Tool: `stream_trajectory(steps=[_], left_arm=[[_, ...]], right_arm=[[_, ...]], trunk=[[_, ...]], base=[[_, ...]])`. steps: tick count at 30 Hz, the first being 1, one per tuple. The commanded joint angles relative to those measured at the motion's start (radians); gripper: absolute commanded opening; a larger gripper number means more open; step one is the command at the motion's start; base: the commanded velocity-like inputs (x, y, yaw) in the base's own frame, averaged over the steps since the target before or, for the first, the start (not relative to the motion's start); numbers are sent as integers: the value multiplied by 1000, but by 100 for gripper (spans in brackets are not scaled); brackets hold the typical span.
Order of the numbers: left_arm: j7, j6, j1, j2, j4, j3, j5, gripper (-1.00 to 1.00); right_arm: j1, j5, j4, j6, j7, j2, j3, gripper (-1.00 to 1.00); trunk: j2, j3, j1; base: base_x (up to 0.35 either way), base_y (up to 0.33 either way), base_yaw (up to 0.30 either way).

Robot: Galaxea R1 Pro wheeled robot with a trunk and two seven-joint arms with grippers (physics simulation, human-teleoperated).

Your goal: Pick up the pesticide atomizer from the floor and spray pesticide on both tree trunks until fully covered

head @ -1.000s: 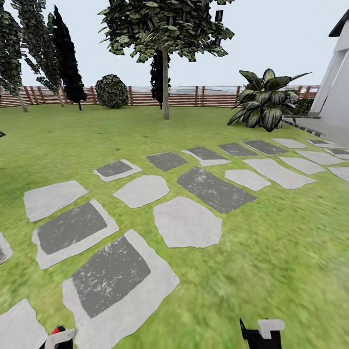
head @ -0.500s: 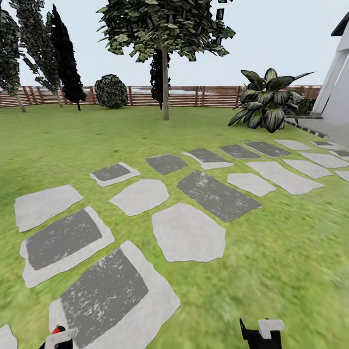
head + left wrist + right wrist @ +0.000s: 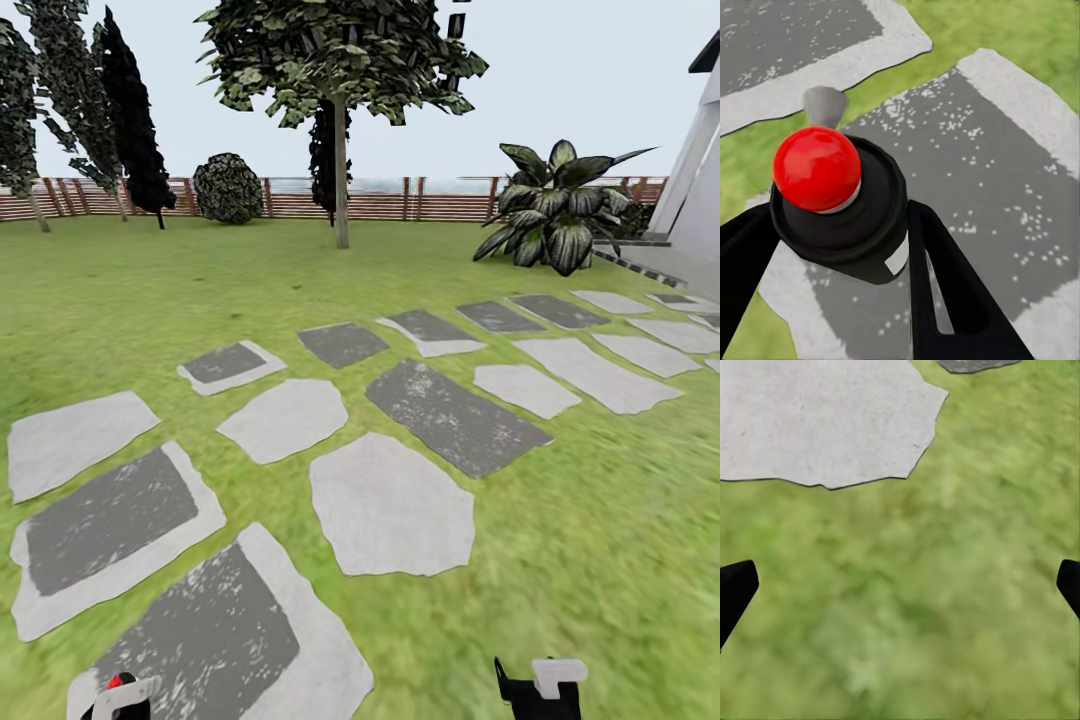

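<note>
Pretty plain hardware tbh. Left gripper (image 3: 832, 247): matte black fingers (image 3: 952, 300), smooth and tapered, no visible screws or markings. Right gripper (image 3: 900, 585): same black fingertips (image 3: 735, 585), just the ends peeking in. From the head view, white blocky caps on black gripper bodies.

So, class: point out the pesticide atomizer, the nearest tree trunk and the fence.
pesticide atomizer (image 3: 817, 168), left wrist view: its red top.
tree trunk (image 3: 341, 180), head view: mid-trunk.
fence (image 3: 380, 200), head view: slats.
</note>
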Motion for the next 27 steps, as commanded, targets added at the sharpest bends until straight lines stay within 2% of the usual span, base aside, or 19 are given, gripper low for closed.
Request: stream_trajectory(steps=[1,27], left_arm=[[0,-3,-1,0,0,-1,5,-100],[0,-3,-1,0,2,-1,4,-100]], right_arm=[[-1,1,1,-3,-2,0,0,100],[-1,2,1,-3,-2,0,0,100]], trunk=[[0,-1,0],[0,-1,0]], base=[[338,0,0],[338,0,0]])
